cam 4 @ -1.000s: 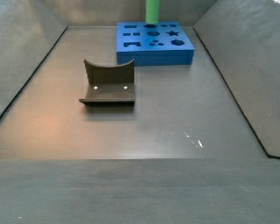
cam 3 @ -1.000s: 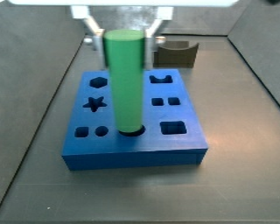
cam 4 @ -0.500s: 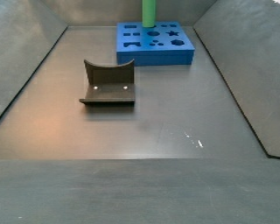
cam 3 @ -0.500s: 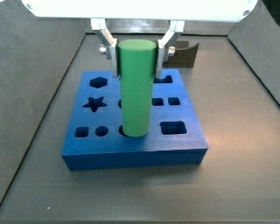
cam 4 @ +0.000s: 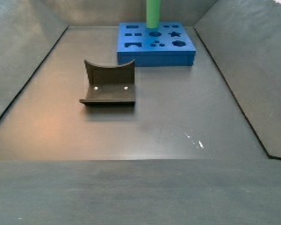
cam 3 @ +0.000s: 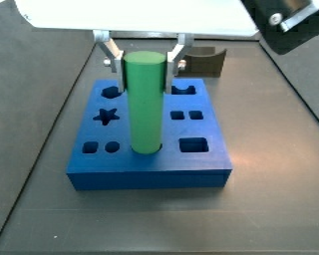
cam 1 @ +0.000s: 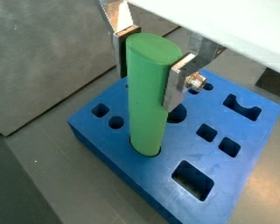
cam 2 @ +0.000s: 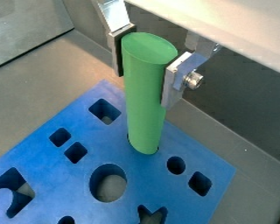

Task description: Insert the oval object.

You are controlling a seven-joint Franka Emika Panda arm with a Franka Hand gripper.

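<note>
The oval object, a tall bright green peg point(cam 3: 145, 100), stands upright with its lower end in a hole near the front middle of the blue block point(cam 3: 149, 171). It shows in both wrist views point(cam 1: 149, 105) point(cam 2: 145, 96) and at the far end in a side view point(cam 4: 153, 10). My gripper point(cam 3: 147, 62) straddles the peg's top. Its silver fingers point(cam 3: 113, 55) press against the peg on both sides. The jaws look closed on the peg. The gripper shows in both wrist views point(cam 1: 150, 70) point(cam 2: 145, 79).
The blue block point(cam 4: 154, 54) has several other shaped holes: star, hexagon, squares, round ones. The fixture point(cam 4: 108, 83) stands mid-floor, behind the block in a side view point(cam 3: 203, 62). Sloping grey walls bound the floor on both sides.
The fingers still press against the peg's sides. The peg stays standing in the block's hole.
</note>
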